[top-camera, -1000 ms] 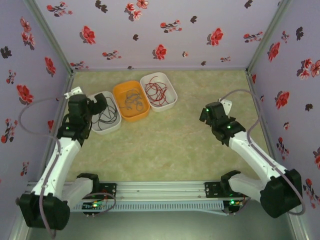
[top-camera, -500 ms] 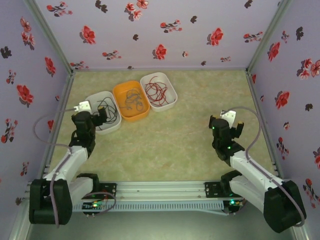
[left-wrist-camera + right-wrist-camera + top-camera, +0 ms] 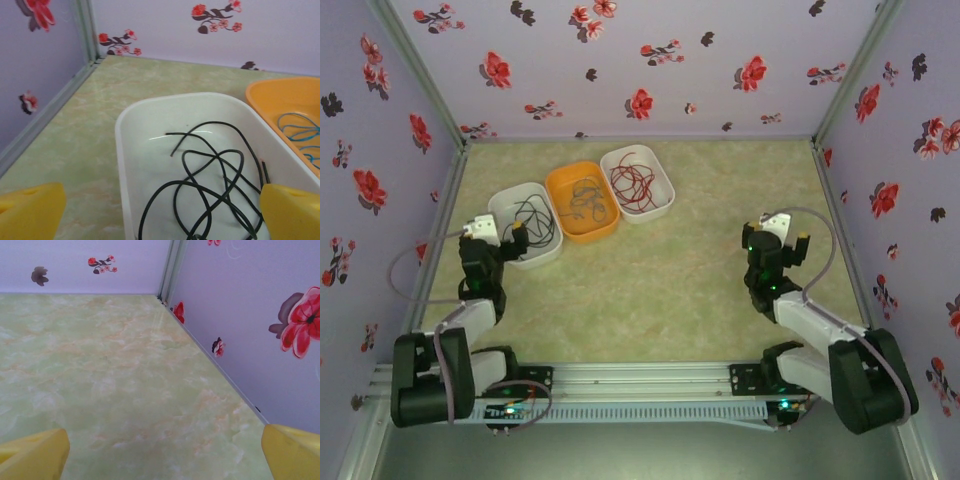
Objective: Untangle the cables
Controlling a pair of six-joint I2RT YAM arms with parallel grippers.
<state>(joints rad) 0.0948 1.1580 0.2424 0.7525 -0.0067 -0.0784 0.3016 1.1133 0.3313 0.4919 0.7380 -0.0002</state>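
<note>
The cables lie apart in three bins at the back left. A black cable [image 3: 532, 226] loops loosely in the left white bin [image 3: 503, 200]. A thin blue-green cable [image 3: 583, 197] lies in the orange bin [image 3: 563, 229], and a red cable [image 3: 634, 180] in the right white bin [image 3: 665, 188]. My left gripper [image 3: 504, 237] stands open at the near end of the left white bin, with nothing between its yellow fingers [image 3: 30, 212]. In the left wrist view the black cable [image 3: 215, 182] lies just ahead of it. My right gripper [image 3: 777, 241] is open over bare table on the right.
Flowered purple walls close the table on three sides; the left wall [image 3: 40, 75] runs close beside the left white bin [image 3: 121, 145]. The right wall [image 3: 240, 315] is close to my right gripper [image 3: 162, 455]. Both arms are folded low near their bases.
The left gripper has come down and drawn back a little, and the right gripper has moved to the right. The left gripper has left the white bin's left side for its near end. Both grippers stayed open.
</note>
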